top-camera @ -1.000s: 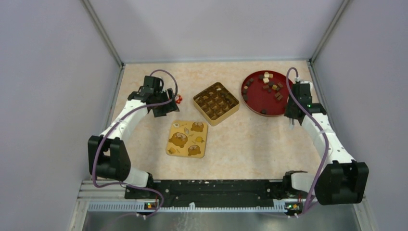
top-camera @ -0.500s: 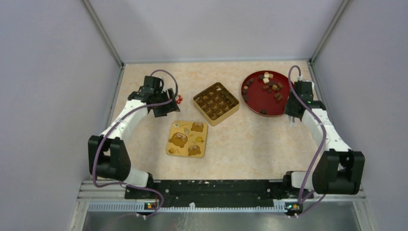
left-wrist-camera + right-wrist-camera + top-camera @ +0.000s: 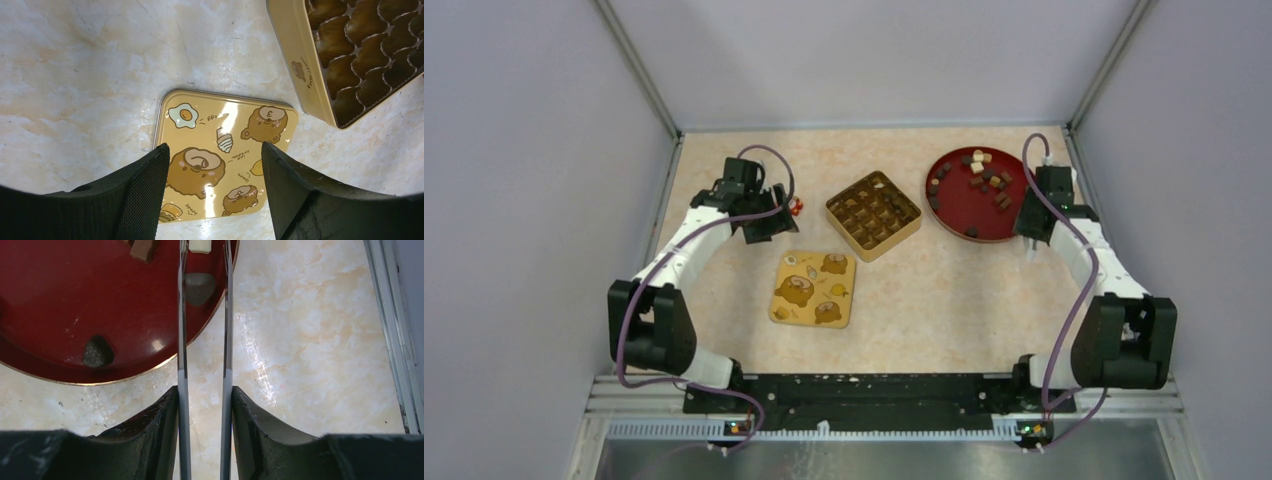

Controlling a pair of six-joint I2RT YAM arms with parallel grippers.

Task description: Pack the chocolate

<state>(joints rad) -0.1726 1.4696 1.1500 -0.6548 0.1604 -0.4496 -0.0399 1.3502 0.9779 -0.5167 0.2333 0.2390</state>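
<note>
The chocolate (image 3: 986,178), several small dark and cream lumps, lies on a round red plate (image 3: 959,208) at the back right. My right gripper (image 3: 1031,237) is shut on a pair of tweezers (image 3: 182,340). The tweezers reach over the plate's near rim (image 3: 75,300). One dark lump (image 3: 199,287) lies between their two arms, and a cream lump (image 3: 200,246) lies beyond it. The arms stand apart. My left gripper (image 3: 760,228) is open and empty, hovering above the yellow lid (image 3: 235,115). The open gold tin (image 3: 873,214) with moulded cells stands mid-table.
The yellow cartoon lid (image 3: 814,288) lies flat in front of the tin (image 3: 320,65). A small red-and-white wrapped sweet (image 3: 796,207) lies by my left gripper. Another dark lump (image 3: 97,352) sits near the plate's rim. The enclosure's right wall rail (image 3: 395,340) is close to my right gripper.
My right arm has drawn its elbow in and the gripper with the tweezers has shifted slightly toward the plate. The left arm has not moved.
</note>
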